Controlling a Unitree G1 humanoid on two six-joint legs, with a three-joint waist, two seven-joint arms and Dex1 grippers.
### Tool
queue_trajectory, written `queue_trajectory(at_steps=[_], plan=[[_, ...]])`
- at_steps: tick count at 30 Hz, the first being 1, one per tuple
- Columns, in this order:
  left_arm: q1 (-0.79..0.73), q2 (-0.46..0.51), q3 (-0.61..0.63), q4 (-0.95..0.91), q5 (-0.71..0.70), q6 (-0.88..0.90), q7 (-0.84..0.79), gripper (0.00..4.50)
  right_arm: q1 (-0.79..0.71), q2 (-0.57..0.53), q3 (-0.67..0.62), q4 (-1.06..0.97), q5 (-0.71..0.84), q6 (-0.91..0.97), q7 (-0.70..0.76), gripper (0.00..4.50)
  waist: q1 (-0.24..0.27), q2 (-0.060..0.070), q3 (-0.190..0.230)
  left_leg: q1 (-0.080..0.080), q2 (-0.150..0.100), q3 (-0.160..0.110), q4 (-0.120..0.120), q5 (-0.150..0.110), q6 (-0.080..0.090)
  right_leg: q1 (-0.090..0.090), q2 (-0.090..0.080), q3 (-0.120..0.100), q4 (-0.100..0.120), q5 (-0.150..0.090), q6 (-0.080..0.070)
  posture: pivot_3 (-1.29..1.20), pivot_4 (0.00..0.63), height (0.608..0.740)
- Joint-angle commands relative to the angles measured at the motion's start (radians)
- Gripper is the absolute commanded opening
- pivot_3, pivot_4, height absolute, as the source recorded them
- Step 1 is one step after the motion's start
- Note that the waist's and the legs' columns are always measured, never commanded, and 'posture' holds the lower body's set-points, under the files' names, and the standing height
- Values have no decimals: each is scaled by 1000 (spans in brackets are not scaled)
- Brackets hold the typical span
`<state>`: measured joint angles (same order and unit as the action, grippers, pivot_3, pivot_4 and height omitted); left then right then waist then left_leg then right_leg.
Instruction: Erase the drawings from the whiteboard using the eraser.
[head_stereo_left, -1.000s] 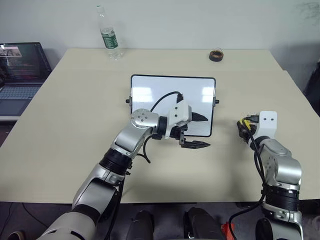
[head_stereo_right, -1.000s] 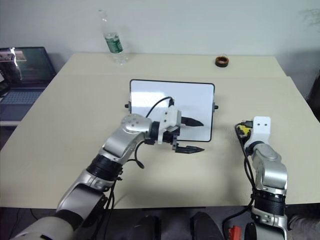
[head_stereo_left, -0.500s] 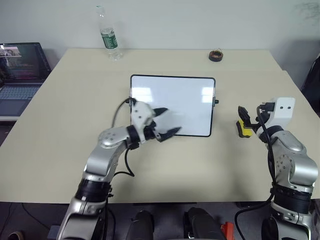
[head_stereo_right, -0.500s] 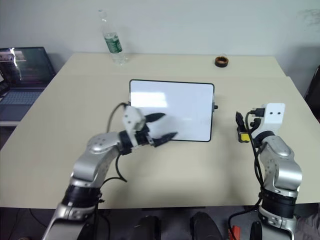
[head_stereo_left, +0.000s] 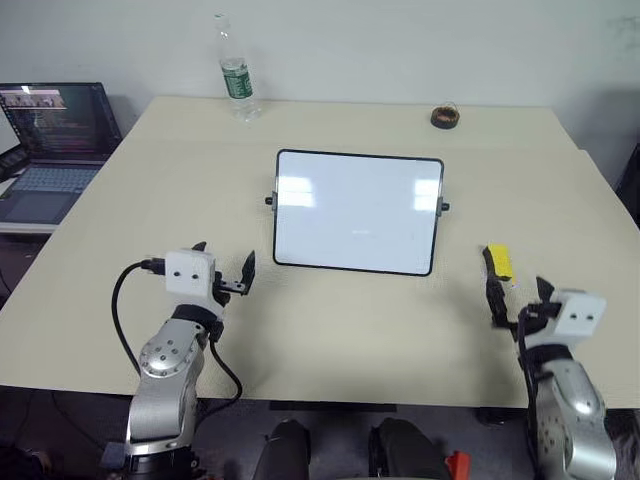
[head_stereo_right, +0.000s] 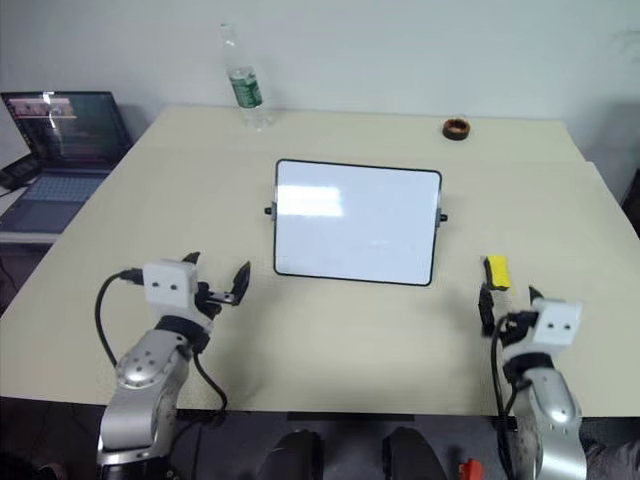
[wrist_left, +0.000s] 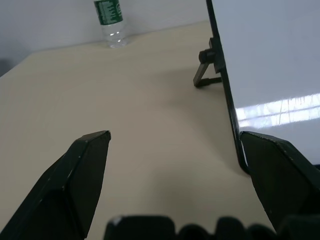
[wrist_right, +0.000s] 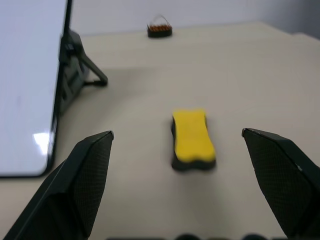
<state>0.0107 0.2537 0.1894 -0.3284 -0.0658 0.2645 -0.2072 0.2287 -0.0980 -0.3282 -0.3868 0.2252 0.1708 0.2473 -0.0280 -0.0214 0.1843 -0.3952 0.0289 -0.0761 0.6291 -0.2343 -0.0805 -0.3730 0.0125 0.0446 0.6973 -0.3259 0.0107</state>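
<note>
The whiteboard (head_stereo_left: 358, 212) stands propped in the middle of the table. The drawings are out of view: the board's face is plain white, with a faint smudge near its middle. The yellow eraser (head_stereo_left: 499, 262) lies flat on the table to the right of the board, dark side down, and nothing touches it. My right gripper (head_stereo_left: 518, 300) is open just behind the eraser, nearer the table's front edge, its fingers (wrist_right: 90, 170) level and spread wider than the eraser (wrist_right: 193, 137). My left gripper (head_stereo_left: 225, 262) is open and empty, left of the board's near left corner (wrist_left: 235, 150).
A water bottle (head_stereo_left: 236, 75) stands at the table's far left edge. A dark tape roll (head_stereo_left: 445, 116) lies at the far right. An open laptop (head_stereo_left: 55, 140) sits on a separate surface to the left. Bare tabletop (head_stereo_left: 330, 320) runs along the front of the board.
My left arm swung left off the board's front and back to the table's near left. My right gripper opened, left the eraser on the table and drew back from it.
</note>
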Motion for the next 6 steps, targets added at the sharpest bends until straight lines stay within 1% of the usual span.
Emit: queue_trajectory(at_steps=[1,6], plan=[[20,-18,3,-42,22,-32,45,4500,40,-19,15,-78,21,-28,19,4486,-4,1,0,0,0,0,0,0,0,0,0,0,0,0,0,0,150,740],[29,-30,0,-54,31,-28,81,4500,3,-62,13,-67,41,7,17,4486,-6,1,0,2,0,1,0,0,0,1,2,1,0,-1,3,0,150,740]])
